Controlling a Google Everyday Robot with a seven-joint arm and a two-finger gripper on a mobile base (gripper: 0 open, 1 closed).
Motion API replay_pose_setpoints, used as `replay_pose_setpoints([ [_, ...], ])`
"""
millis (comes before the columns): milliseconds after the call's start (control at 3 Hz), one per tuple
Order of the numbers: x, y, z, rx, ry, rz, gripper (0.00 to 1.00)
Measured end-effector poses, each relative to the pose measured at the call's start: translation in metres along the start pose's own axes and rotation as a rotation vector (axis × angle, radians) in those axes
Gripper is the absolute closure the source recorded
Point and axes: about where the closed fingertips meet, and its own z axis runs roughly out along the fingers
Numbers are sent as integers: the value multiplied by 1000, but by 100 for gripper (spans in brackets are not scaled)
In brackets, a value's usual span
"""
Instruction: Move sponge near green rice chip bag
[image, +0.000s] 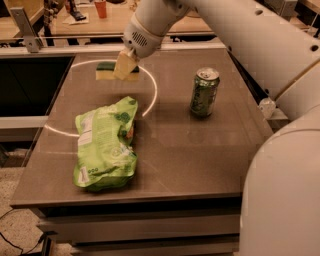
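Note:
The sponge (106, 71), dark green on top with a pale yellow base, is held above the far part of the table. My gripper (124, 66) is shut on the sponge, its pale fingers (126, 63) gripping the right half. The green rice chip bag (104, 144), crinkled lime-green with white label patches, lies flat on the table's left front area. The sponge hangs beyond the bag's far end, apart from it.
A green soda can (204, 92) stands upright on the right part of the brown table (200, 155). My white arm (280, 150) fills the right side. A workbench with a red cup (101, 8) stands behind the table.

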Motion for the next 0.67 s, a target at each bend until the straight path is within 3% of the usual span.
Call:
replay_pose_setpoints([
  [333, 29, 34, 34, -70, 46, 81, 100],
  [667, 48, 48, 51, -138, 47, 159, 100],
])
